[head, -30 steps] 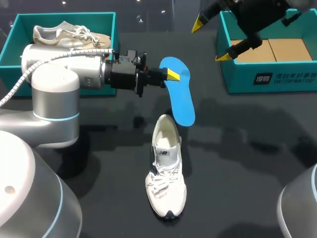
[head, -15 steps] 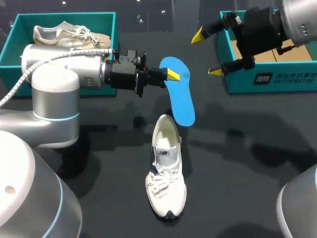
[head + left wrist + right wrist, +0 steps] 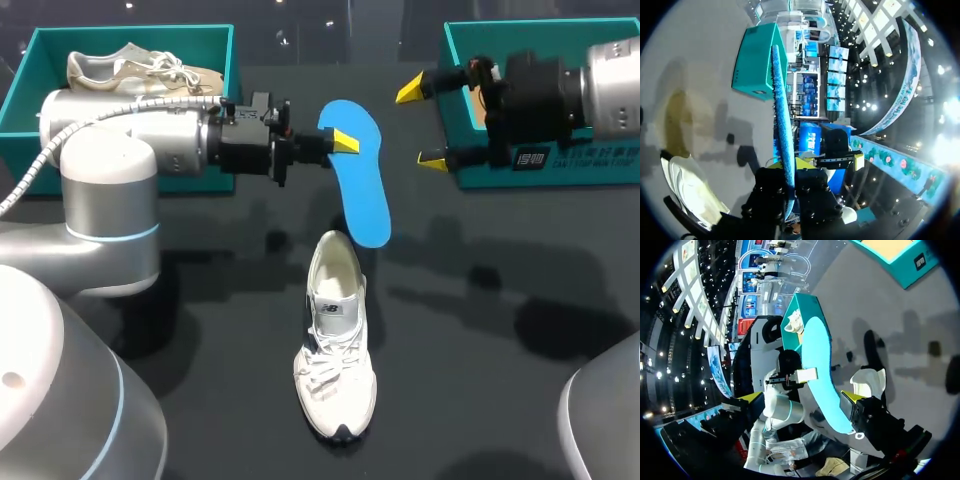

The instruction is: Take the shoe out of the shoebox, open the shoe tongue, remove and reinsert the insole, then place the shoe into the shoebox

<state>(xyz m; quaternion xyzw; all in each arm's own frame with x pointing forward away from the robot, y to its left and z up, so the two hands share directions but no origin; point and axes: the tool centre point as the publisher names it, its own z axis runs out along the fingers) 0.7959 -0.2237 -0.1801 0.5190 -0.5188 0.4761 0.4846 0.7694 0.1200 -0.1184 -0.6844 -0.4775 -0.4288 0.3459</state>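
**Ops:** Status, head view?

**Me:** Shoe's out. The white sneaker (image 3: pixel 337 335) lies on the table (image 3: pixel 500 300), well apart from the teal shoebox (image 3: pixel 470 172). The insole is out too: my left gripper (image 3: pixel 340 145) is clamped on the blue insole (image 3: pixel 360 190), whose lower end hangs near the heel. Beside the shoebox, my right gripper (image 3: pixel 422 125) is spread wide and empty.

**Ops:** Left wrist?

**Me:** The blue insole (image 3: pixel 781 115) is edge-on, pinched between my fingers, with the white sneaker (image 3: pixel 687 187) below.

**Ops:** Right wrist?

**Me:** Fingers apart, the blue insole (image 3: pixel 820 370) ahead and untouched. I'd say we're about halfway: reinserting and boxing remain.
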